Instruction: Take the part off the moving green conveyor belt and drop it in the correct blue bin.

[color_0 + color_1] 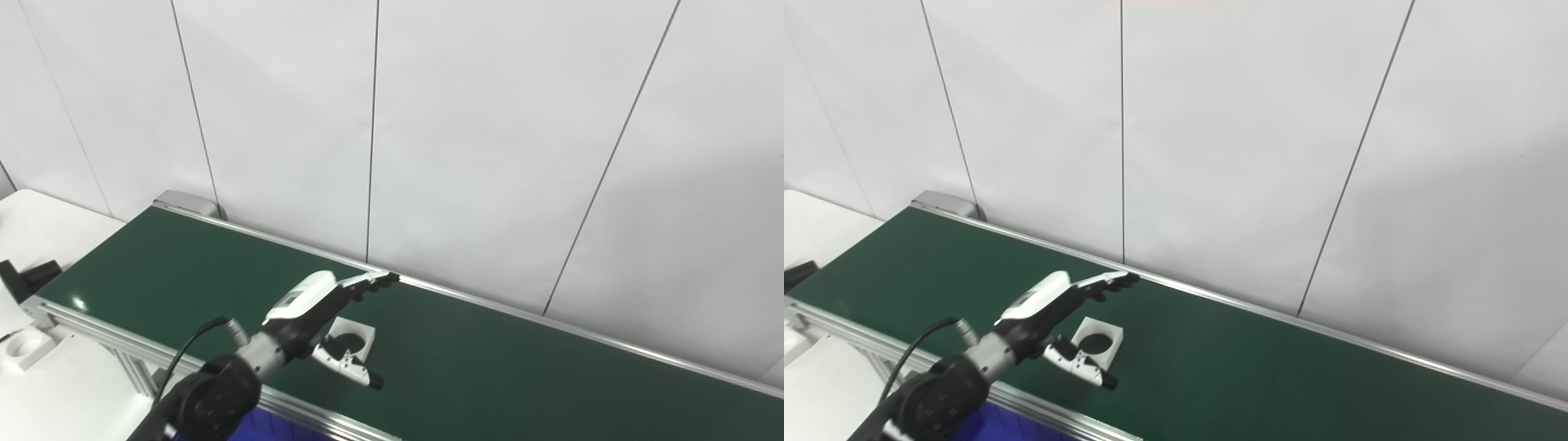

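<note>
A white square part [351, 337] with a round hole lies flat on the green conveyor belt [490, 367]. It also shows in the right eye view [1099, 342]. My left hand [327, 318] hovers right over the part, open, fingers stretched toward the far rail and thumb [352, 366] spread out on the near side. The hand covers the part's left edge. It holds nothing. My right hand is not in view.
A blue bin [269, 425] shows partly below the belt's near rail, under my left arm. A white table [37, 226] stands at the left, with another white holed part [26, 348] and a black object [27, 275] on it. A white panel wall stands behind the belt.
</note>
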`<state>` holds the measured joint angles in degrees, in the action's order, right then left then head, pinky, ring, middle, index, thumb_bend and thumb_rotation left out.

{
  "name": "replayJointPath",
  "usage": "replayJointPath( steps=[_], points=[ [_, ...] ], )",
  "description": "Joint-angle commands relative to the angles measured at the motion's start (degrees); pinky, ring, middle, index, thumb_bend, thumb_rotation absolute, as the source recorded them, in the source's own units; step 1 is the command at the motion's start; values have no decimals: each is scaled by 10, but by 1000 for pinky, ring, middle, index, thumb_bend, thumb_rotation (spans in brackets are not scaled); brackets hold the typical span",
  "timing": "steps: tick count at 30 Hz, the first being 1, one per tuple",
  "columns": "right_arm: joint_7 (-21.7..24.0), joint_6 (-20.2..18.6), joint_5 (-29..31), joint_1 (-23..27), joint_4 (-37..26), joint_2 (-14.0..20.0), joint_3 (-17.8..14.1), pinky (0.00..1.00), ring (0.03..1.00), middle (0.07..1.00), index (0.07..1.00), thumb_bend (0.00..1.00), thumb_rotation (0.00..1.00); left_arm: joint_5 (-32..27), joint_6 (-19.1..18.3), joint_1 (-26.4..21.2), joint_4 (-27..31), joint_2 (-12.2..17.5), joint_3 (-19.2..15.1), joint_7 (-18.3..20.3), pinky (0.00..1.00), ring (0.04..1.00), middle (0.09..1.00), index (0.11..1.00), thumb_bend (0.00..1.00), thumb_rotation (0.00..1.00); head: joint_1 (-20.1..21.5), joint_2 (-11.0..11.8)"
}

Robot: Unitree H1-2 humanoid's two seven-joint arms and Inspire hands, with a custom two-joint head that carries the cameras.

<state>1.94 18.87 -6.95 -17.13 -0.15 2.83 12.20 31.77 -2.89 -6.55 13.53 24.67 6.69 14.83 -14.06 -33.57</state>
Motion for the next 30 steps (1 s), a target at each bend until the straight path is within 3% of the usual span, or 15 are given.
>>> replayJointPath(
  steps=[1, 5, 18, 27, 30],
  points=[
    [5, 9, 0, -1, -22, -1, -1, 630, 744, 789, 847, 446, 545, 26, 4, -28, 4, 17, 6, 1, 753, 833, 868, 878, 848, 117, 2, -3],
    [6, 4, 2, -5, -29, -1, 0, 629, 742, 788, 844, 456, 545, 57, -2, -49, -9, 20, 25, 16, 735, 813, 861, 856, 874, 51, 7, -6],
    [9, -1, 1, -7, -40, 0, 1, 618, 731, 786, 842, 460, 518, 121, 14, -111, -84, 33, 85, 48, 799, 843, 855, 823, 907, 67, 21, -15],
    [9, -7, 1, -11, -49, -4, 3, 614, 724, 784, 838, 456, 468, 150, 0, -132, -124, 23, 120, 65, 856, 843, 833, 829, 914, 48, 31, -21],
    [8, -9, 0, -12, -52, -5, 4, 613, 723, 784, 840, 459, 467, 157, 10, -136, -146, 19, 130, 54, 844, 828, 823, 832, 925, 34, 34, -23]
  ],
)
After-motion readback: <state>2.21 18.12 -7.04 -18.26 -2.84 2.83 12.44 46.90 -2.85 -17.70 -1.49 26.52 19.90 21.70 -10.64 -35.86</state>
